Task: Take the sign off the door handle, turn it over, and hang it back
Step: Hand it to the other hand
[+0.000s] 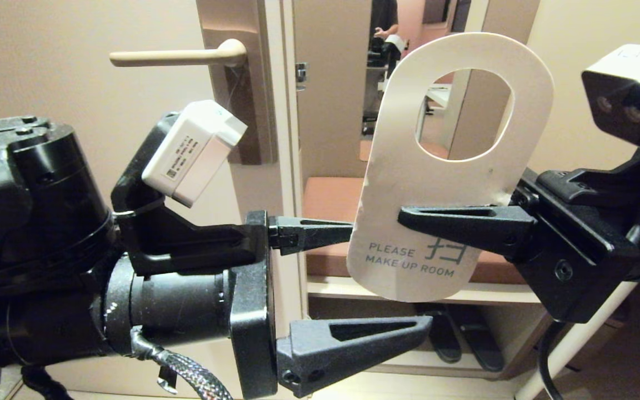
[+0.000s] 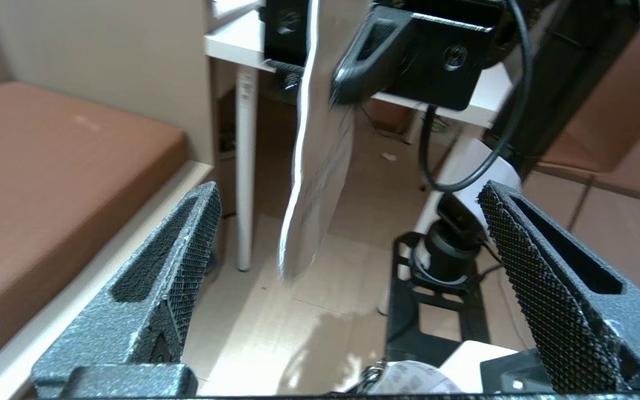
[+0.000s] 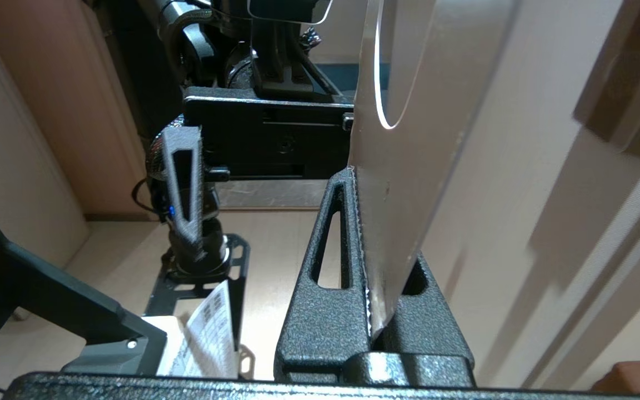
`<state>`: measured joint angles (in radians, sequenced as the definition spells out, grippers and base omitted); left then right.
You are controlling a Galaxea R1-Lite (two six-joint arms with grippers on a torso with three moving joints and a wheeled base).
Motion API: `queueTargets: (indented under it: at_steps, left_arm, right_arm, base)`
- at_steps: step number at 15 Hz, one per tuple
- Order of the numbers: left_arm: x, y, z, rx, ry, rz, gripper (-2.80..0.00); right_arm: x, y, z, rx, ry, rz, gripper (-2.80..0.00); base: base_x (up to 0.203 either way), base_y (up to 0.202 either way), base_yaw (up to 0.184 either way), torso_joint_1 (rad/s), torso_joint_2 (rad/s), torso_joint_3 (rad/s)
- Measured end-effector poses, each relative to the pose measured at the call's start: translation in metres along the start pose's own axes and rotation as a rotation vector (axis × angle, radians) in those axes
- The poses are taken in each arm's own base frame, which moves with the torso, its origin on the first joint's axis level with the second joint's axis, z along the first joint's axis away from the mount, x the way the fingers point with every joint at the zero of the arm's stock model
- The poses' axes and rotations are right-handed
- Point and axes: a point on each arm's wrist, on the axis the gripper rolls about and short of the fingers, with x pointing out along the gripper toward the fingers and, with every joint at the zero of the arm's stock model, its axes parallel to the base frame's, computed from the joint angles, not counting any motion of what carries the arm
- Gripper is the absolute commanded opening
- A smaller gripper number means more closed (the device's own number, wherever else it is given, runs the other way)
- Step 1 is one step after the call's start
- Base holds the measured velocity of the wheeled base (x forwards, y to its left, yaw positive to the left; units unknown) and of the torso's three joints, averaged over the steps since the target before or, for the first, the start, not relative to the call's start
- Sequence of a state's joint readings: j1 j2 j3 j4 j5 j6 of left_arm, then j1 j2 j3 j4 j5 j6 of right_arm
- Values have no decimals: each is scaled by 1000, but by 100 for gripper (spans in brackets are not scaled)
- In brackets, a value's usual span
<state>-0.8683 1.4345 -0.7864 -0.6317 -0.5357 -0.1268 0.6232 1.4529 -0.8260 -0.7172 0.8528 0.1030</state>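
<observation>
White card sign (image 1: 409,183), "PLEASE MAKE UP ROOM" side facing the head camera, held upright in mid-air, oval hole at top, off the door handle (image 1: 178,55). Right gripper (image 1: 409,218) comes in from the right, level, fingers pinched on the sign's middle just above the printed text; near finger lies across the white face. Left gripper (image 1: 386,283) comes in from the left, jaws spread wide: upper finger tip passes behind the sign's left edge, lower finger sits below the sign's bottom edge, not touching it. Cream lever handle sticks out left from a brown backplate (image 1: 242,83) on the door, upper left, well apart from the sign, nothing hanging on it. Gap past the door shows an orange-brown bench (image 1: 325,200) and dark slippers (image 1: 464,339) under a shelf.

Left wrist view: 2 textured black fingers (image 2: 181,261) wide apart, the sign's edge between them, not gripped. Sign (image 2: 320,161) seen edge-on, hanging down from the right gripper (image 2: 348,89) clamped on it. Bench (image 2: 48,178) to one side, light wood floor (image 2: 298,328) below.

Right wrist view: right gripper (image 3: 375,328) closed on the sign (image 3: 403,183), card edge-on and wedged between both fingers, hole's rim visible further up. 1 finger of the left gripper (image 3: 184,194) shows beyond, clear of the card.
</observation>
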Motion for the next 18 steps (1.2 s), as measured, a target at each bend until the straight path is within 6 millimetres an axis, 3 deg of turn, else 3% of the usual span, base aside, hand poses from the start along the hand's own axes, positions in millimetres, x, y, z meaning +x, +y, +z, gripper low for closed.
queueTargets:
  at_steps: [6, 18]
  left_arm:
    - [10, -7, -1, -3, 13, -86, 0]
    - [10, -7, -3, -8, 21, -88, 0]
  right_arm:
    - [9, 6, -6, 17, 15, 43, -280]
    - [19, 14, -4, 3, 10, 89, -280]
  base:
    - [0, 0, 0, 0, 0, 0]
    - [0, 0, 0, 0, 0, 0]
